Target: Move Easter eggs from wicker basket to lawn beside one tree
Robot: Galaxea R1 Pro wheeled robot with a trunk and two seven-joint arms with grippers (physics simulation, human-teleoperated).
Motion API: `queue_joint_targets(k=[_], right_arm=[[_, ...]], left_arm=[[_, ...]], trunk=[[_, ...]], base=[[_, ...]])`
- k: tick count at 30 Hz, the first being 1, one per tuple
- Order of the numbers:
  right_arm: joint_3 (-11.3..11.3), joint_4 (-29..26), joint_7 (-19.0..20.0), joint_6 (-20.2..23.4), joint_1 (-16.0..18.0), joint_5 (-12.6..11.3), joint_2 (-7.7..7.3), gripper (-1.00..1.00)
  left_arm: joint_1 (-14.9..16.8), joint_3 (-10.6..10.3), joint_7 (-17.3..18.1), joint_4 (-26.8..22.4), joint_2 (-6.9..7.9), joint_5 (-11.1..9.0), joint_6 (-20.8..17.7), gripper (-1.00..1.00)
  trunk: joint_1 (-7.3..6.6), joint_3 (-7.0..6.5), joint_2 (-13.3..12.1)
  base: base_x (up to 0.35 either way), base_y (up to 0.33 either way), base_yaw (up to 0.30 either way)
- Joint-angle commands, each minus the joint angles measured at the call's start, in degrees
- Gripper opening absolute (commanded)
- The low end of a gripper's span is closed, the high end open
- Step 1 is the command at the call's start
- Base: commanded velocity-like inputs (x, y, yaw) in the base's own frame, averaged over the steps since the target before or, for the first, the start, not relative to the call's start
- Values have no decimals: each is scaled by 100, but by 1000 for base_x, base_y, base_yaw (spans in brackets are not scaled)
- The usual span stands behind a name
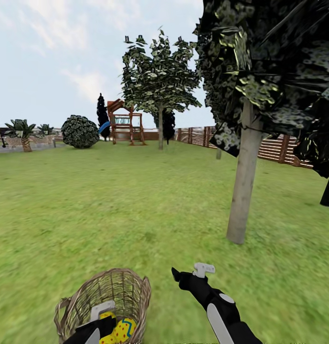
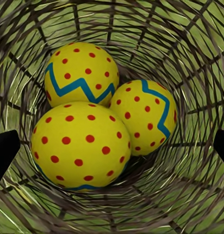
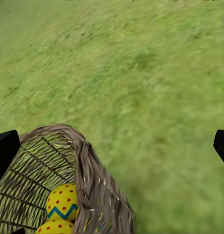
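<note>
Left gripper (image 2: 112, 146) hangs inside the basket (image 2: 190, 58), jaws spread wide over three eggs (image 2: 82, 145), touching none. Right gripper (image 1: 190, 273) hovers spread, empty.

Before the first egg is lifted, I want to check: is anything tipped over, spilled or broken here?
Nothing stands out. The wicker basket stands upright on the lawn, its weave looks whole, and all three Easter eggs lie together inside it. No egg lies on the grass.
</note>
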State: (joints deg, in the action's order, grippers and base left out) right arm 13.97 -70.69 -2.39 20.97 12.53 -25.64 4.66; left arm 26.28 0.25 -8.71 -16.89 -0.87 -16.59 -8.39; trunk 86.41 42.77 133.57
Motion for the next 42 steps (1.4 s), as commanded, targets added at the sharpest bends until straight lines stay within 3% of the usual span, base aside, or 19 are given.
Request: queue_joint_targets(k=[1, 5, 33, 42], right_arm=[[5, -6, -25, 21, 4, -46, 0, 100], [14, -6, -25, 21, 4, -48, 0, 100], [27, -6, -25, 21, 4, -47, 8, 100], [27, -6, -25, 21, 4, -54, 9, 100]], left_arm=[[-1, 1, -25, -16, -1, -29, -33, 100], [-1, 3, -25, -16, -1, -32, -31, 100], [-5, 10, -25, -30, 8, -64, -41, 100], [-4, 17, -25, -25, 8, -64, -54, 100]], trunk=[[22, 19, 44], [109, 77, 205], [109, 72, 205], [109, 53, 205]], base=[[0, 0, -129], [0, 0, -84], [0, 1, -5], [0, 184, -63]])
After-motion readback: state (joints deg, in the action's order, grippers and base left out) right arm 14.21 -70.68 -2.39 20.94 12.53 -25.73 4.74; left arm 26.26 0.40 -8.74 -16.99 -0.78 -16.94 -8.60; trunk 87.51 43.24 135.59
